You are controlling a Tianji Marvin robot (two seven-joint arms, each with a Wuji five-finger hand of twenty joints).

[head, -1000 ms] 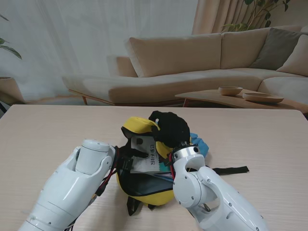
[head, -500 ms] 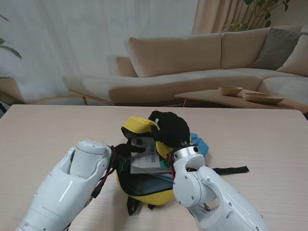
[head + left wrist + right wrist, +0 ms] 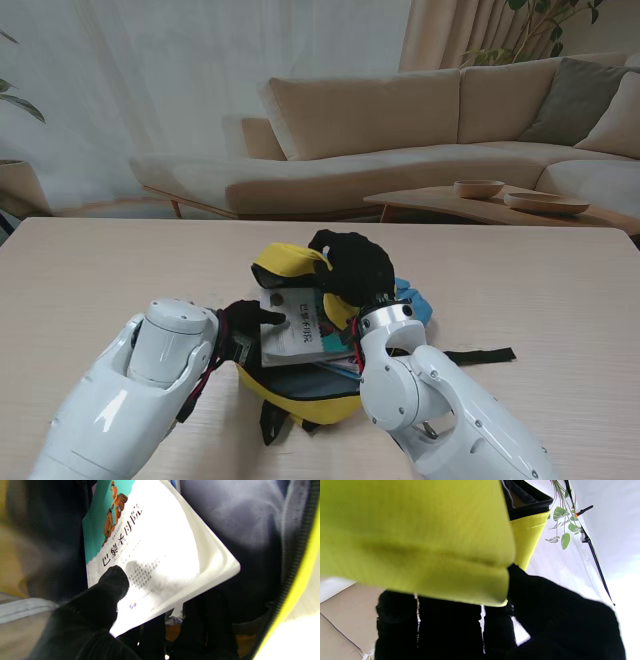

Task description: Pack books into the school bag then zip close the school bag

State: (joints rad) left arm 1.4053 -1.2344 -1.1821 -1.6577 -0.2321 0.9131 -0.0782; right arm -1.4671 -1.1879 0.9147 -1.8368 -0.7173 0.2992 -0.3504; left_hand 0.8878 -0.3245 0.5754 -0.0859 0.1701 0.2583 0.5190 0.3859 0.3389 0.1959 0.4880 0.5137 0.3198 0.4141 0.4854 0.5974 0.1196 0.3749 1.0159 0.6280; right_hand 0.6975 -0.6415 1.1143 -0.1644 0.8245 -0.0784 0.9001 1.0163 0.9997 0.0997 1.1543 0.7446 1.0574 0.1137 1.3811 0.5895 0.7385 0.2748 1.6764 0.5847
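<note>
A yellow school bag (image 3: pixel 300 400) lies open at the table's middle, dark lining (image 3: pixel 250 525) showing. A white book (image 3: pixel 293 335) with black print and a teal cover patch (image 3: pixel 100 517) sits in the opening, over another book. My left hand (image 3: pixel 243 325), in a black glove, is open by the book's near edge, thumb (image 3: pixel 113 580) on the cover. My right hand (image 3: pixel 350 268) is shut on the bag's yellow top flap (image 3: pixel 425 542), holding it up farther from me.
A blue part of the bag (image 3: pixel 412 300) shows at the right, and a black strap (image 3: pixel 480 354) trails right across the table. Another strap (image 3: pixel 270 425) lies near the front. A sofa (image 3: pixel 400 130) and low table with bowls (image 3: pixel 500 200) stand beyond the table.
My left arm has drawn back toward me and to the left, pulling the book with it; the book now lies flatter and lower in the bag's opening. The right hand has stayed put.
</note>
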